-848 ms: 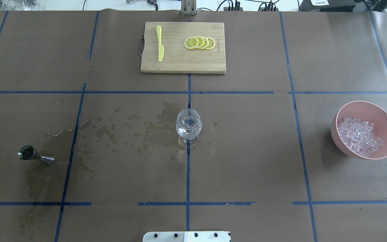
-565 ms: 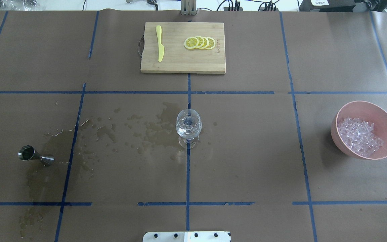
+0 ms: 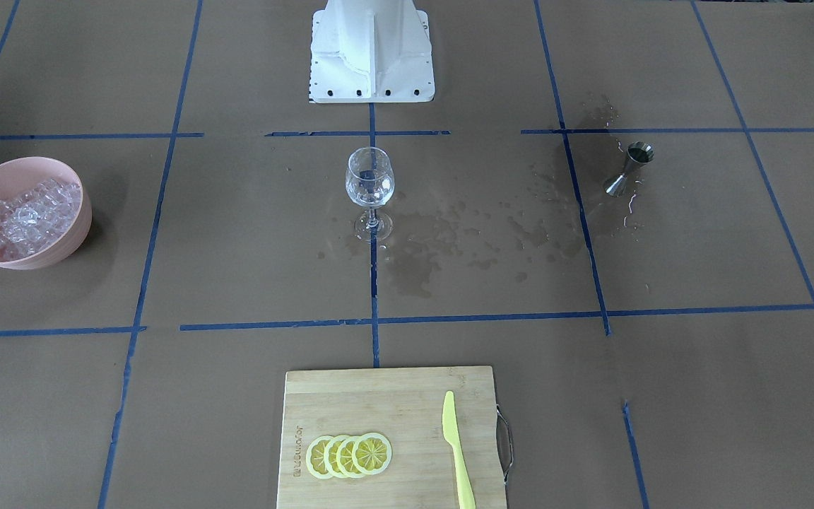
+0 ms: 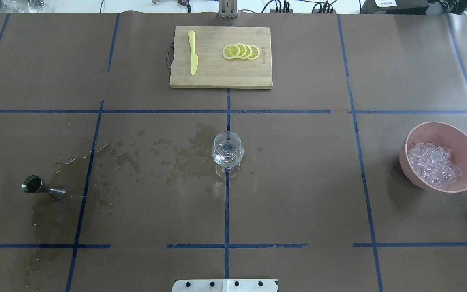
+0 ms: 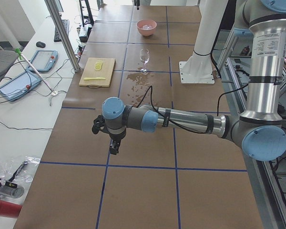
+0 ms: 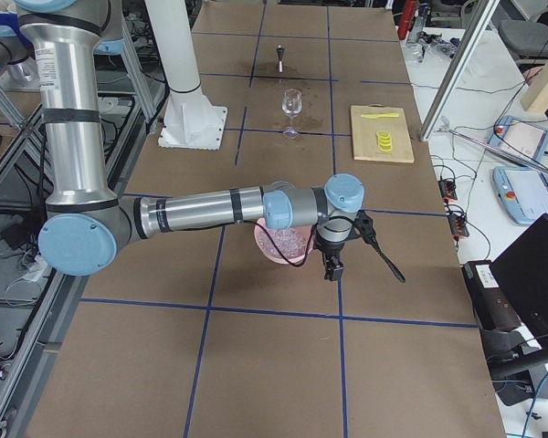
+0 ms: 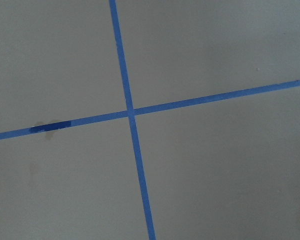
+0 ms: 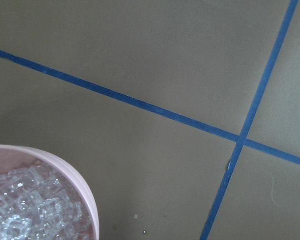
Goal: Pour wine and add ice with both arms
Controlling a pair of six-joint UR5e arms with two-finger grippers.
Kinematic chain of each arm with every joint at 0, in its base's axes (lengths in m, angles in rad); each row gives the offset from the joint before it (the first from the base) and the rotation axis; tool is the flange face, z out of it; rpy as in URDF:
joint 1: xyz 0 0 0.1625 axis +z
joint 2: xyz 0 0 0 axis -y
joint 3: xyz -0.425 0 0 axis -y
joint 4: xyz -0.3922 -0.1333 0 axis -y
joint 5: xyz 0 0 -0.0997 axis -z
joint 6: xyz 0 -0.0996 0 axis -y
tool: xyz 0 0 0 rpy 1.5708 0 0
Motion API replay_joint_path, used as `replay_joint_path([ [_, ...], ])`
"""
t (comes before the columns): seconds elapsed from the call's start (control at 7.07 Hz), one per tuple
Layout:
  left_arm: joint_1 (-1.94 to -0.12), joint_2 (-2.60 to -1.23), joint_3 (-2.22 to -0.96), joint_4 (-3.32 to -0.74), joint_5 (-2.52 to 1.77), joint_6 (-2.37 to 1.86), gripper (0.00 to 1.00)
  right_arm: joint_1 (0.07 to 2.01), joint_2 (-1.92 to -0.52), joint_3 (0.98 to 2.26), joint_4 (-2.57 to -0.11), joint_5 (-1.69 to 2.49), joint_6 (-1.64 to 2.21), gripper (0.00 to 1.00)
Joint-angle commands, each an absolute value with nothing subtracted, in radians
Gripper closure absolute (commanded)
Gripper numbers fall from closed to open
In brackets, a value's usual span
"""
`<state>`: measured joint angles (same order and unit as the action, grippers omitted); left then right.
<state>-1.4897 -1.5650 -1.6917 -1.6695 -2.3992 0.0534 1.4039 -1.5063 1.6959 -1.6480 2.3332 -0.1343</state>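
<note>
A stemmed wine glass [image 4: 228, 152] stands mid-table, also in the front view [image 3: 369, 180]. Something clear glints in its bowl; I cannot tell liquid from cubes. A steel jigger [image 4: 41, 187] stands at the left on the wet table top. The ice [image 4: 434, 164] fills a pink bowl [image 4: 440, 127] at the right. My left gripper [image 5: 113, 149] hangs over bare table beyond the jigger's end. My right gripper [image 6: 333, 271] hangs just past the bowl [image 6: 283, 245]; its wrist view shows the ice [image 8: 25, 210]. I cannot tell whether either gripper is open or shut.
Wet spill patches [image 4: 189, 158] spread between jigger and glass. A wooden cutting board [image 4: 217, 77] with lemon slices [image 4: 241, 52] and a yellow knife [image 4: 193, 52] lies at the far edge. A thin black object [image 6: 388, 265] shows beside the right gripper.
</note>
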Motion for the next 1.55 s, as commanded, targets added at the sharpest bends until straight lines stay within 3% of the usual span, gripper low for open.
replay_joint_path([
  [0.0,-1.468,-1.494,-1.680,-1.953,-2.479,0.037,0.00,1.394,-1.497,1.744,-1.733,2.335,-0.137,0.00],
  [0.42,-1.179,-1.488,-1.697,-2.514,-2.362,-0.659,0.00,1.393,-1.509,1.741,-1.723,2.378,-0.141,0.00],
  [0.57,-1.054,-1.429,-1.748,-2.686,-2.209,-0.862,0.00,1.391,-1.508,1.740,-1.723,2.376,-0.143,0.00],
  [0.71,-0.876,-1.284,-1.829,-2.862,-1.930,-0.914,0.00,1.391,-1.509,1.740,-1.724,2.376,-0.143,0.00],
  [0.85,-0.773,-1.226,-1.877,-2.905,-1.772,-0.929,0.00,1.391,-1.511,1.743,-1.724,2.396,-0.143,0.00],
  [0.99,-0.750,-1.186,-1.914,-2.919,-1.722,-1.025,0.12,1.393,-1.512,1.747,-1.723,2.416,-0.141,0.00],
  [1.41,-0.600,-1.068,-1.914,-3.087,-1.474,-1.035,0.20,1.393,-1.513,1.744,-1.723,2.477,-0.138,0.00],
])
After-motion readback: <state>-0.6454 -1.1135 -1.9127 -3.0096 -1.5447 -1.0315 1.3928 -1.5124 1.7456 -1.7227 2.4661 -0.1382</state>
